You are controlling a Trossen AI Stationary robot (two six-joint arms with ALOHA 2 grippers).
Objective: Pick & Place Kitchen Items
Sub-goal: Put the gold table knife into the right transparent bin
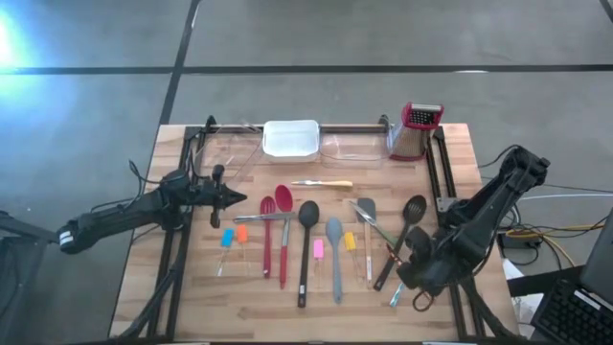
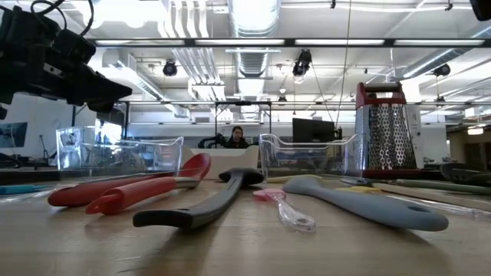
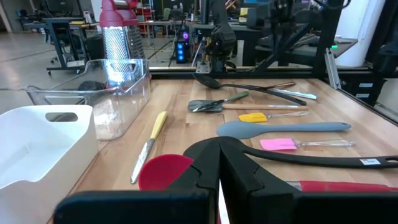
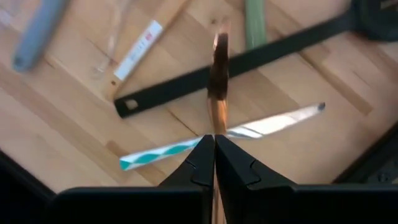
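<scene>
Long-handled utensils lie in a row on the wooden table: a red spatula (image 1: 267,235), red spoon (image 1: 284,230), black spoon (image 1: 306,244), grey spatula (image 1: 335,259) and black slotted spoon (image 1: 406,235), with small blue (image 1: 228,238), orange (image 1: 241,233), pink (image 1: 318,249) and yellow-headed utensils with clear handles among them. A yellow-handled knife (image 1: 323,183) lies farther back. My right gripper (image 1: 419,278) is shut and points down over a teal-handled knife (image 4: 186,146) and the slotted spoon's handle (image 4: 236,65). My left gripper (image 1: 239,197) hovers shut at the row's left end. My right gripper has a thin brown strip (image 4: 217,74) showing in line with its shut fingertips, above the table. I cannot tell what the strip is, or whether the fingers hold it.
A white tray (image 1: 290,139) stands at the back middle with clear containers (image 1: 230,153) (image 1: 354,149) on either side of it. A red-topped metal grater (image 1: 417,129) stands at the back right. Black frame rails run along the table's left and right sides.
</scene>
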